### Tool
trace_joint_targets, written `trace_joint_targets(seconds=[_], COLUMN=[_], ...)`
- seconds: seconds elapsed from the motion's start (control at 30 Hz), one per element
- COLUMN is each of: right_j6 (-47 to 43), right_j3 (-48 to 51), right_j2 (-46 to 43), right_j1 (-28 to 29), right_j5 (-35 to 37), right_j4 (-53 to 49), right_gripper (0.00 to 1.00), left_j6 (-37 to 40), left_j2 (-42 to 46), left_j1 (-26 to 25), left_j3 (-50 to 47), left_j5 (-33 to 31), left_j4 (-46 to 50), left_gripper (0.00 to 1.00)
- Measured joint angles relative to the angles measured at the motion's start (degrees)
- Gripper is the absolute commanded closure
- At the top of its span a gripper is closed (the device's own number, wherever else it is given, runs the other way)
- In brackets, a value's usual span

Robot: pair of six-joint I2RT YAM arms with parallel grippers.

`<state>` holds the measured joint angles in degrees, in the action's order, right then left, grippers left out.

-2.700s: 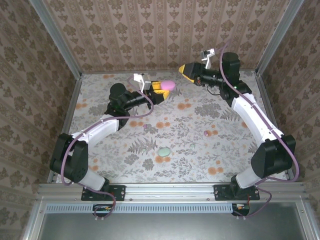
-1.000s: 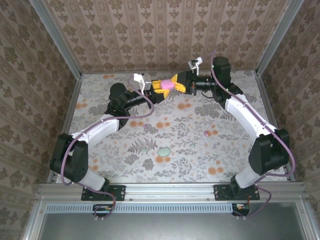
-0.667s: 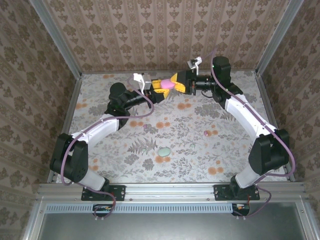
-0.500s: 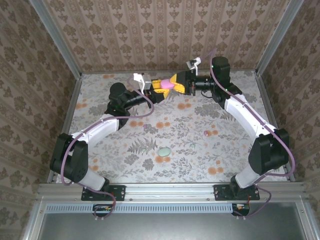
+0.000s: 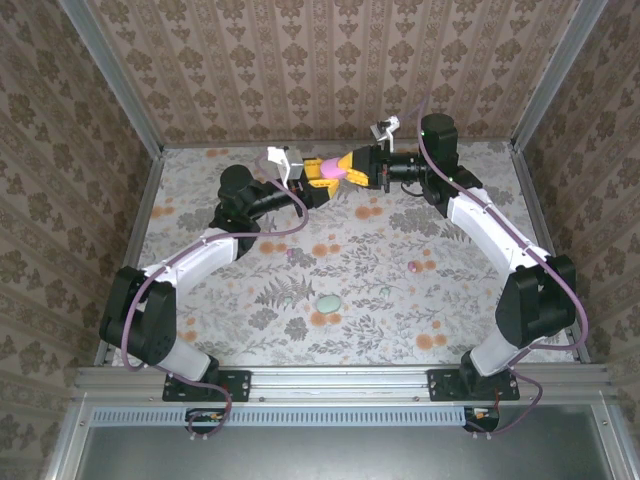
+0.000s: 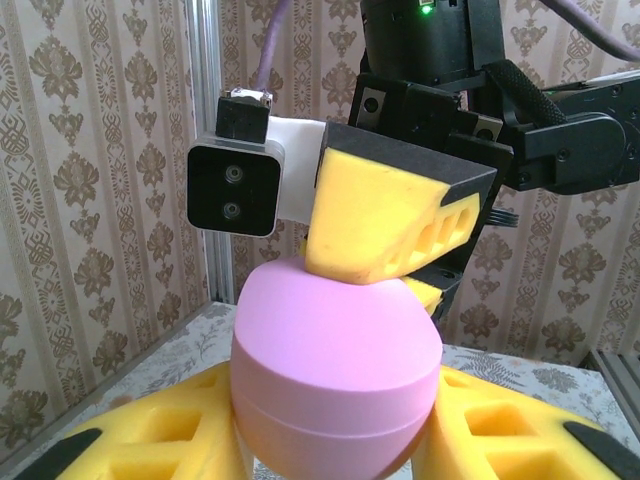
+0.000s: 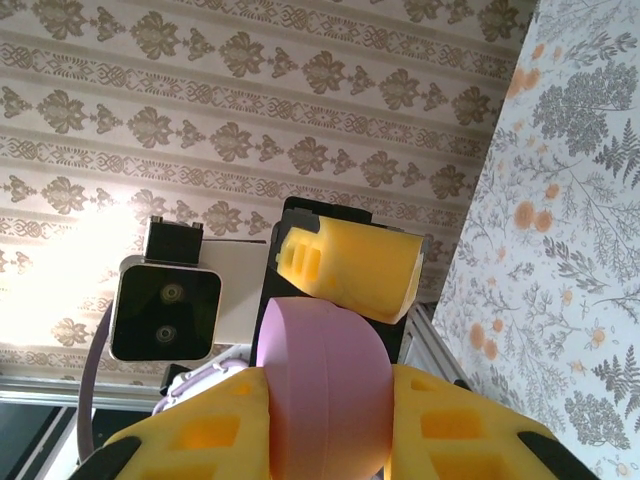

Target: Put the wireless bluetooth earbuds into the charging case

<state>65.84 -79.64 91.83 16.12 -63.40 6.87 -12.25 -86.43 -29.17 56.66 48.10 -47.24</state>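
Clamping the pink case from opposite sides, left gripper and right gripper each part only to its width; pinkish earbud lies well behind the right, other earbud behind the left.

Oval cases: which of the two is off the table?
The pink case, clamped in the air between the left claw and right claw; the mint case lies free on the table.

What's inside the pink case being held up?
The pink case is shut: only shell and seam show, its inside covered. The left end effector and right end effector clamp it.
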Motion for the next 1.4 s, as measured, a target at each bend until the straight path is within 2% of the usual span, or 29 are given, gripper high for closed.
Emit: trace_joint_targets(seconds=[0.37, 0.63, 0.97, 1.4], right_j6=[8.6, 10.0, 10.7, 10.7], right_j3=[3.2, 3.5, 3.8, 4.2], right_j2=[0.0, 0.0, 0.1, 0.2], right_j1=[0.2, 0.2, 0.3, 0.3], right_j5=[0.2, 0.4, 0.7, 0.8], right_j4=[12.3, 14.0, 14.4, 14.4], right_gripper=[0.81, 0.81, 0.81, 0.81], left_j6=[-2.6, -3.1, -3.8, -4.7], left_j2=[-0.1, -0.8, -1.3, -1.3], left_j1=[0.0, 0.0, 0.0, 0.0], left_j3=[0.0, 0.0, 0.0, 0.0], left_j5=[-0.8, -0.5, -0.4, -0.4], left_j4=[-3.4, -4.0, -4.7, -5.9], left_gripper=[0.52, 0.5, 0.43, 0.49])
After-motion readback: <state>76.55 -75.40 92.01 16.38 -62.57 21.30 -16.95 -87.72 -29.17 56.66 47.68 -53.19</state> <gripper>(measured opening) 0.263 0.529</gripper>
